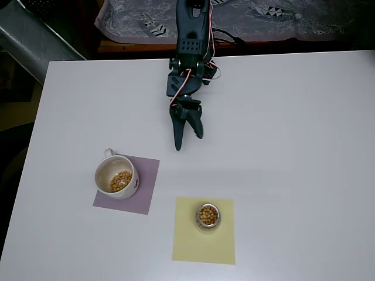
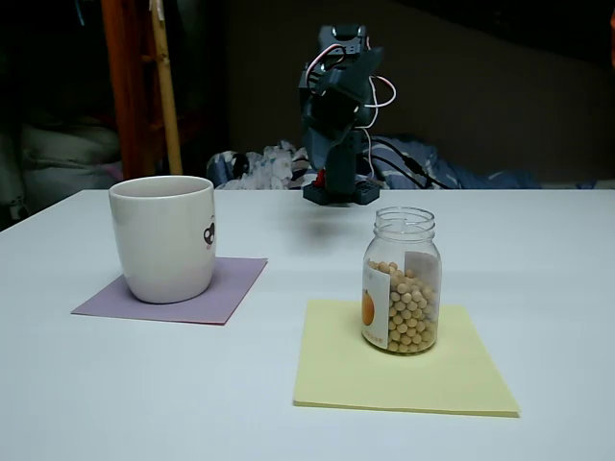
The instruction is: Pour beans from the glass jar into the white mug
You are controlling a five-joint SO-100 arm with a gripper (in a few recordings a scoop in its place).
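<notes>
The glass jar (image 1: pixel 207 216) (image 2: pixel 402 280) stands upright on a yellow mat (image 1: pixel 204 246) (image 2: pixel 404 376), lidless and about two-thirds full of tan beans (image 2: pixel 409 312). The white mug (image 1: pixel 116 177) (image 2: pixel 163 250) stands upright on a purple mat (image 1: pixel 145 188) (image 2: pixel 229 288) to the jar's left, with some beans (image 1: pixel 120 180) in its bottom. My gripper (image 1: pixel 188 142) hovers over the table behind both, fingers pointing toward them, wide open and holding nothing. In the fixed view the dark arm (image 2: pixel 336 115) stands at the far edge.
The white table (image 1: pixel 293 146) has bare room on all sides of the two mats. A patterned cloth (image 1: pixel 146 20) and cables lie behind the arm's base. A wooden post (image 2: pixel 130 86) stands at the back left.
</notes>
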